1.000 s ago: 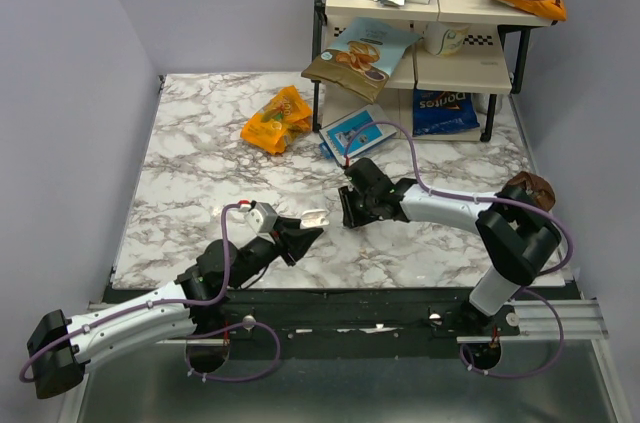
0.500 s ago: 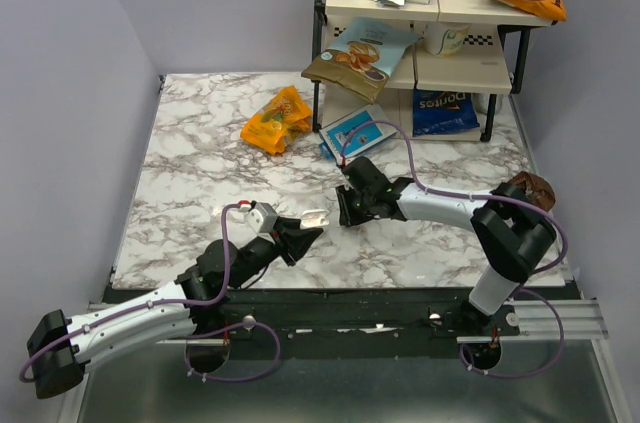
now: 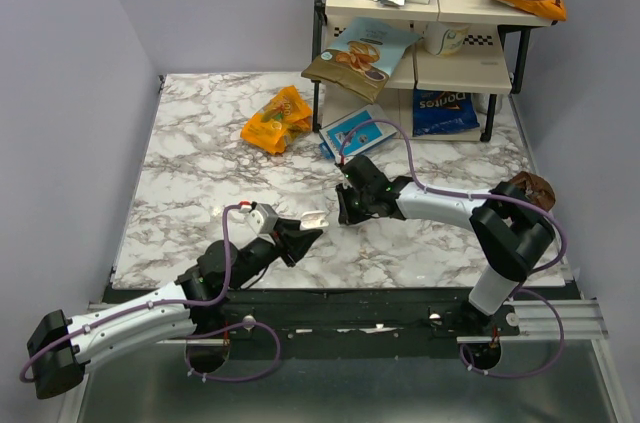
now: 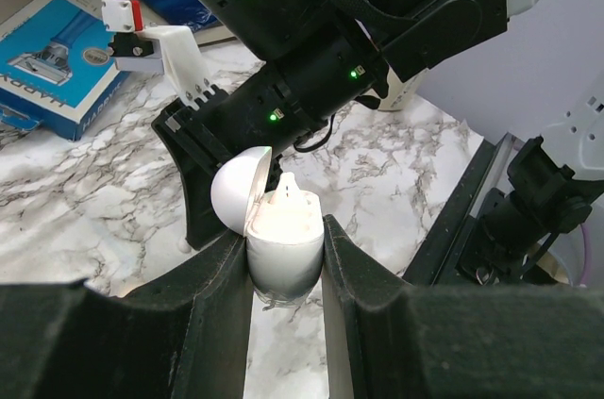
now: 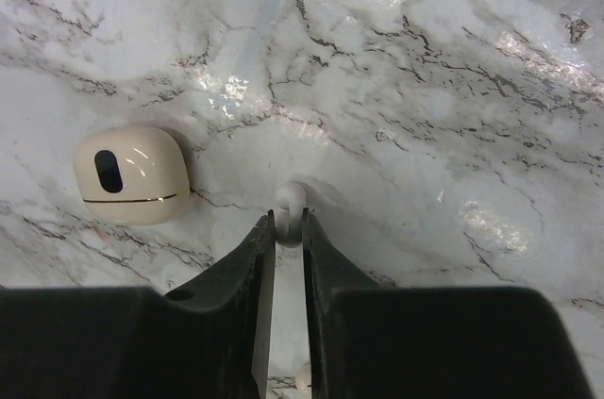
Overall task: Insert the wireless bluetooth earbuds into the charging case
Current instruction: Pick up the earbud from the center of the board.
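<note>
My left gripper (image 3: 312,220) (image 4: 285,250) is shut on the white charging case (image 3: 316,215) (image 4: 283,262), held above the marble. The case's lid (image 4: 236,187) is flipped open, and one white earbud (image 4: 288,193) stands in it. Just right of the case, my right gripper (image 3: 342,215) (image 5: 288,225) points down at the table. Its fingertips pinch a second white earbud (image 5: 290,199) that lies on the marble. In the left wrist view the right arm's black body fills the space behind the case.
A closed cream-beige rounded pod (image 5: 132,175) with a dark oval spot lies left of the right fingers. An orange snack bag (image 3: 277,119), a blue box (image 3: 352,133) and a shelf rack (image 3: 420,33) stand at the back. A brown disc (image 3: 530,188) sits far right.
The right gripper has shifted slightly left and its jaws have narrowed onto the earbud on the table. The left arm and the case have not moved.
</note>
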`<state>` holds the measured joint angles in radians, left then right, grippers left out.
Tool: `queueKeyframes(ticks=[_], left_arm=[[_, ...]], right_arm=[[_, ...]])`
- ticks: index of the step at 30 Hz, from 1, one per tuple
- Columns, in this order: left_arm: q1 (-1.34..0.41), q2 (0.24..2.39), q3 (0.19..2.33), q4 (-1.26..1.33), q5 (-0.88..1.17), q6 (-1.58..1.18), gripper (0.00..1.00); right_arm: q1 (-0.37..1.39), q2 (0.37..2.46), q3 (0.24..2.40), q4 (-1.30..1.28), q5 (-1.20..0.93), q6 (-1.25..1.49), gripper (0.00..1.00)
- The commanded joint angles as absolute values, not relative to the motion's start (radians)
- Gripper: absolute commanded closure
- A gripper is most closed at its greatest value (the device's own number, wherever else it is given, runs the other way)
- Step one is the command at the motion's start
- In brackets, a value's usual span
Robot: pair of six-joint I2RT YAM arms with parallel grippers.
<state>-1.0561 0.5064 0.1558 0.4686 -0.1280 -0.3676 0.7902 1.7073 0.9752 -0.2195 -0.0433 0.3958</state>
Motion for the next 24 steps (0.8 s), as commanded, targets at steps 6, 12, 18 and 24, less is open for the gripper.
queueKeyframes(ticks=[6, 12, 18, 24], left_arm=[[-1.063, 0.499, 0.147, 0.476, -0.137, -0.374, 1.00], [-1.062, 0.497, 0.147, 0.476, -0.137, -0.374, 1.00], [-1.062, 0.497, 0.147, 0.477, -0.140, -0.376, 1.00], [-1.062, 0.495, 0.147, 0.480, -0.146, -0.374, 1.00]], right_arm=[[0.784, 1.733, 0.968, -0.226, -0.038, 0.393, 0.94], [0.784, 1.723, 0.960, -0.226, -0.040, 0.397, 0.99], [0.784, 1.690, 0.936, -0.219, -0.031, 0.394, 0.99], [0.784, 1.628, 0.904, -0.203, -0.017, 0.394, 0.99]])
